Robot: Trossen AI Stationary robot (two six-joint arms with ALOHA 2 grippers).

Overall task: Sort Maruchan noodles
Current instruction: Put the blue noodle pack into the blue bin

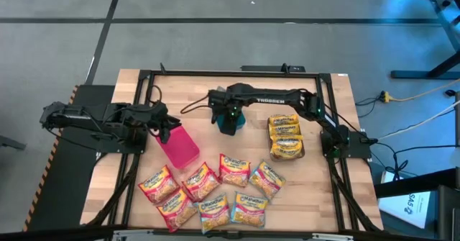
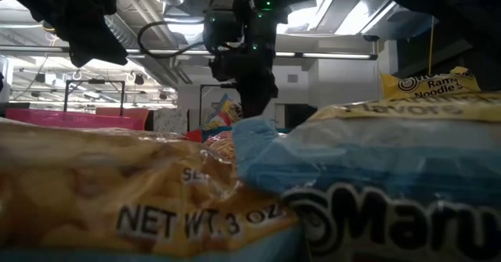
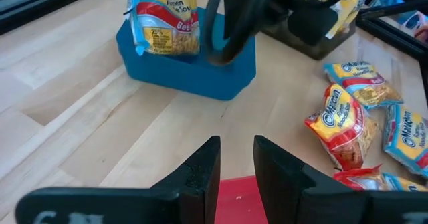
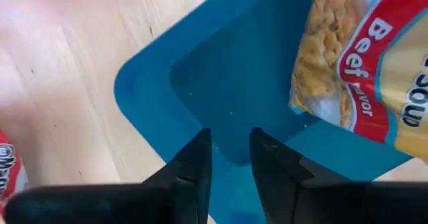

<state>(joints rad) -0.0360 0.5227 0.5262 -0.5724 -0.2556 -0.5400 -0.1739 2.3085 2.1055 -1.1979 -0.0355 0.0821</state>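
Right gripper (image 4: 229, 158) mine, fingers narrowly parted, grasping nothing, over teal bin (image 4: 221, 83) | light-blue noodle packet (image 4: 364, 57) lies inside bin | left gripper (image 3: 235, 164) also narrowly parted and empty, over pink bin (image 1: 179, 145) | remaining packets (image 1: 208, 191) on table (image 1: 316, 176).

Three bins stood on the table: one pink bin (image 1: 179, 145), one teal bin (image 1: 231, 121) and one dark bin (image 1: 287, 149) that held three stacked yellow Maruchan packets (image 1: 284, 134). One blue-wrapped beef packet (image 3: 162, 25) stood in the teal bin. Seven loose packets (image 1: 213, 193) lay spread on the wood, red ones and light-blue ones mixed.
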